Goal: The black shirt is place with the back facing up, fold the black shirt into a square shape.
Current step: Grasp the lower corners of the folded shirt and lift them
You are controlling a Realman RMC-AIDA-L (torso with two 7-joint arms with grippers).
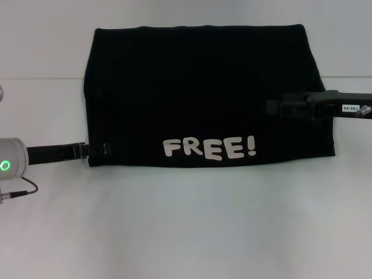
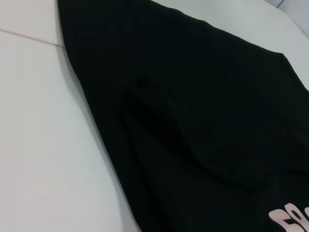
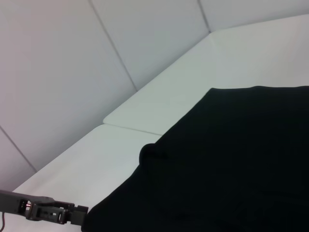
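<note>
The black shirt lies flat on the white table, folded into a wide rectangle. Off-white "FREE!" lettering faces up along its near edge. My left gripper reaches in low from the left and meets the shirt's near left corner. It also shows in the right wrist view at the cloth's edge. My right gripper comes in from the right and is over the shirt's right part, a little above its near right corner. The shirt covers just over half of the left wrist view, with a soft crease in the cloth.
White table surface lies in front of the shirt and on both sides. A table seam runs across at the back. A white wall panel stands behind the table. A cable hangs by the left arm.
</note>
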